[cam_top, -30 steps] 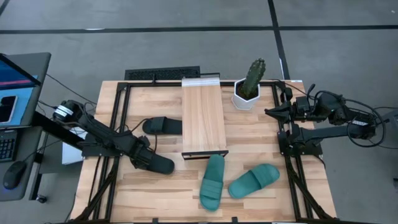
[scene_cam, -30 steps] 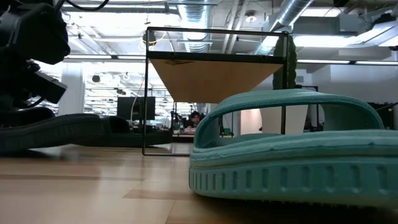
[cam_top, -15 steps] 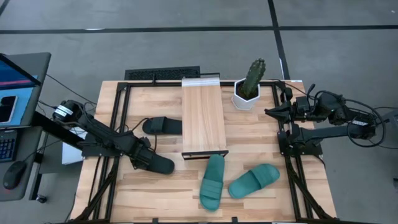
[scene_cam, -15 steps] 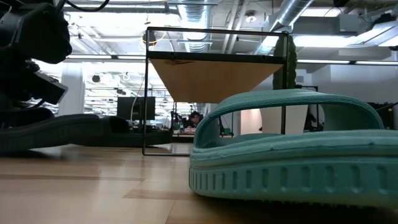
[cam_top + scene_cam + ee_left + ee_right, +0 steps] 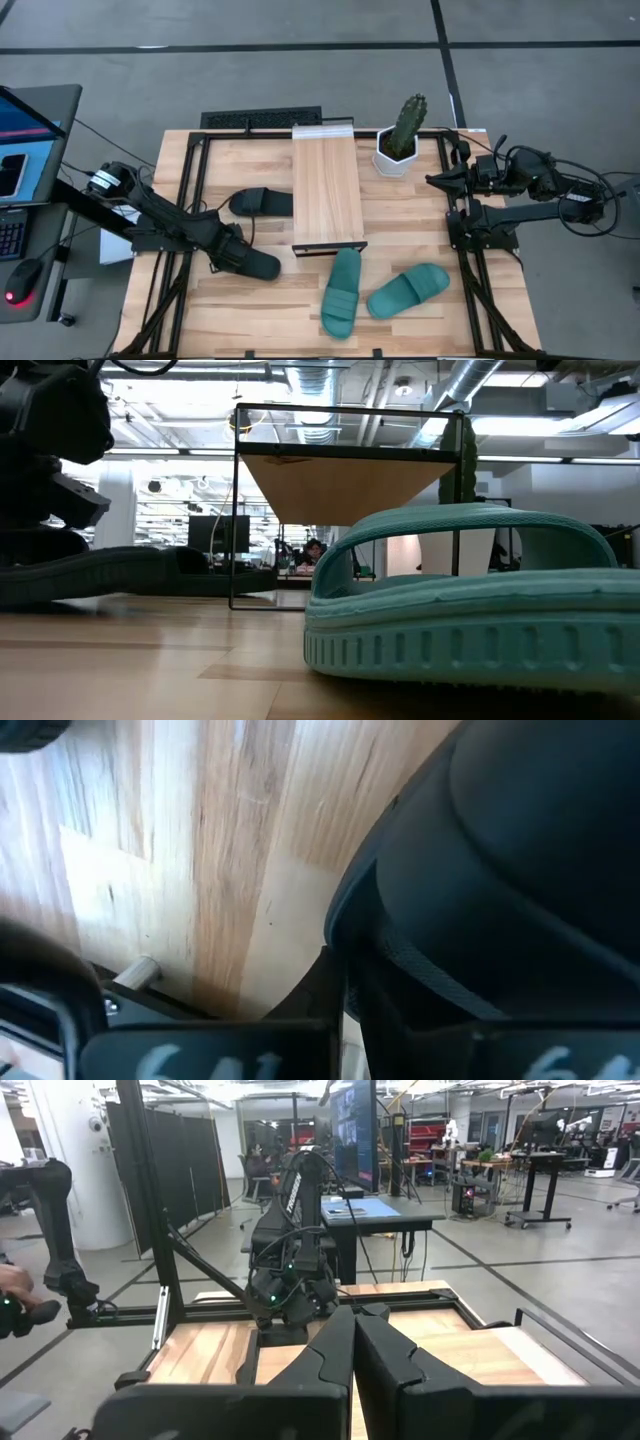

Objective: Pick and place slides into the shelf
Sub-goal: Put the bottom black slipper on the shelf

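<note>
A light-wood table (image 5: pixel 420 210) with black frame rails along its sides sits on a grey floor, and an open workshop hall with ceiling ducts shows beyond it in the low view.

The black slide (image 5: pixel 258 263) nearest my left arm lies on the table off the shelf's near-left corner, and my left gripper (image 5: pixel 228 253) is down at its strap end with the jaws drawn together on it; my left wrist view fills with the slide's dark rubber body (image 5: pixel 520 870), though it is too close for me to say exactly which edge I have pinched. The second black slide (image 5: pixel 262 201) lies flat against the left side of the shelf (image 5: pixel 327 180), partly tucked beneath the plank. The shelf's plank top stands bare on its low black frame in the middle of the table.

Two teal slides lie on the table in front of the shelf: one (image 5: pixel 341 291) pointing toward the shelf's near end, the other (image 5: pixel 408 290) just beside it on the right, angled across. In the low view a teal slide (image 5: pixel 470 610) looms large in the foreground.

A potted cactus (image 5: pixel 402 135) in a white pot stands at the shelf's far-right corner. My right gripper (image 5: pixel 437 180) waits above the table's right edge, jaws together.
</note>
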